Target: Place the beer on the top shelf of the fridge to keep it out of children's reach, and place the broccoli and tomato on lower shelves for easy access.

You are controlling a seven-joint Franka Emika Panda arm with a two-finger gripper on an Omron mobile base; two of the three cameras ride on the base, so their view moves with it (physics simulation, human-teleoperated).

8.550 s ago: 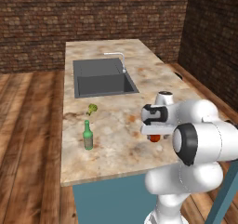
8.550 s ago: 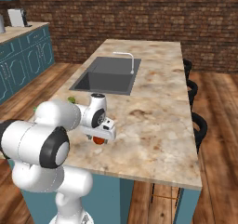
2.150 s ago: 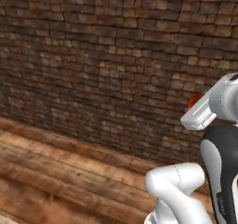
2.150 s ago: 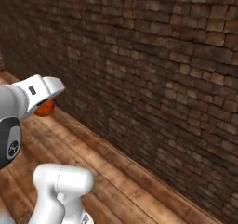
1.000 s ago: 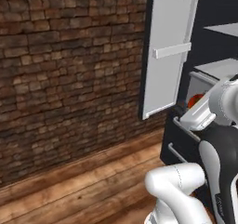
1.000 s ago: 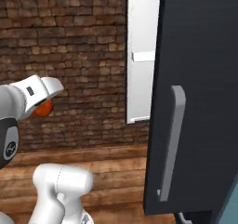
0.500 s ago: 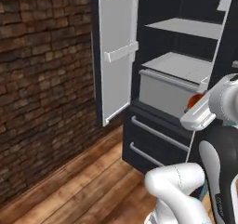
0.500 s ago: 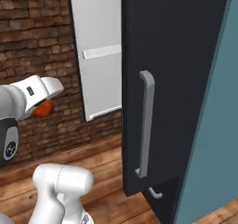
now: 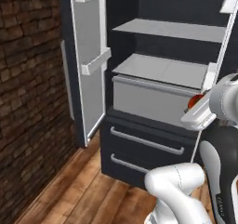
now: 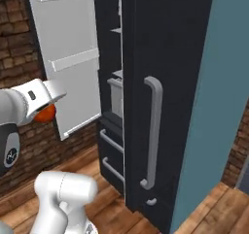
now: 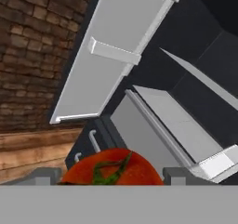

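Observation:
My gripper (image 11: pixel 111 174) is shut on the tomato (image 11: pixel 110 168), a round red ball with a green stem that sits between the two finger tips. From the left base view the tomato (image 9: pixel 194 100) hangs in front of the fridge's grey drawer (image 9: pixel 148 99), still outside the fridge. The fridge (image 9: pixel 153 148) is dark charcoal, with its left door (image 9: pixel 90 56) swung open. Inside it are an upper grey shelf (image 9: pixel 172 29) and a lower one (image 9: pixel 162 69), both bare. In the right base view the tomato (image 10: pixel 45 113) sits under the white hand. The beer and broccoli are out of view.
A brick wall (image 9: pixel 28 102) stands left of the fridge, above a wooden floor (image 9: pixel 79 190). The fridge's right door (image 10: pixel 165 82), with a curved grey handle (image 10: pixel 153 131), is close in the right base view. Two lower drawers with bar handles (image 9: pixel 146 141) sit under the shelves.
The base has turned, so the open fridge has slid from the right edge to the middle of both base views. The tomato stays in the gripper.

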